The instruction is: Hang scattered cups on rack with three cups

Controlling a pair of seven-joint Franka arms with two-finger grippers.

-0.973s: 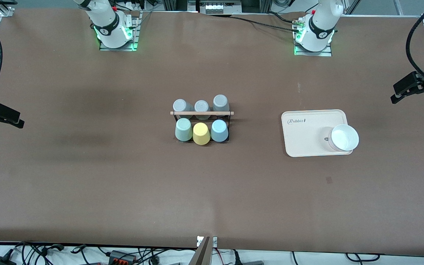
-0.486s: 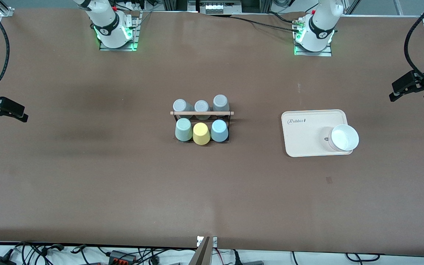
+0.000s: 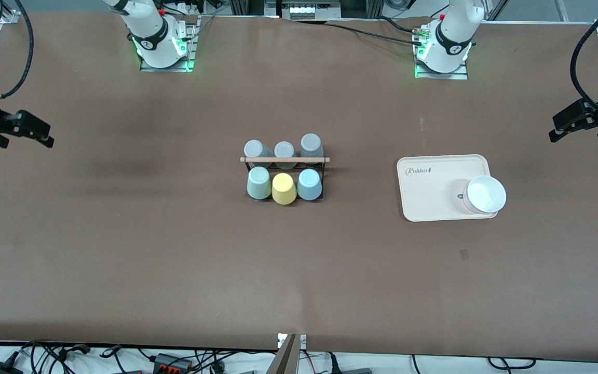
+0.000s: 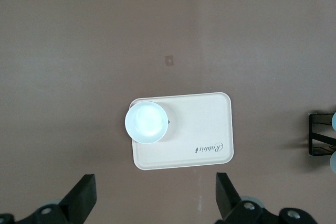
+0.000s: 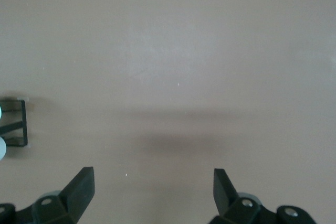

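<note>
Two white, rounded arm bases, each ringed by a black band carrying a small white emblem. Green lights glow at the foot of both, over slotted metal mounting plates bolted to the brown worktop [image 3: 299, 270]. Small red fittings sit near each base, with black cables trailing off to the rear. Left end effector [image 3: 582, 127]: matte black, angular, blocky fingers; a thick black hose loops above it. Right end effector [image 3: 29, 132]: same black housing, with a black cable arcing up to a white link. Wrist views show wedge-shaped black fingers [image 4: 84, 200] with pale round screw heads at their roots.
</note>
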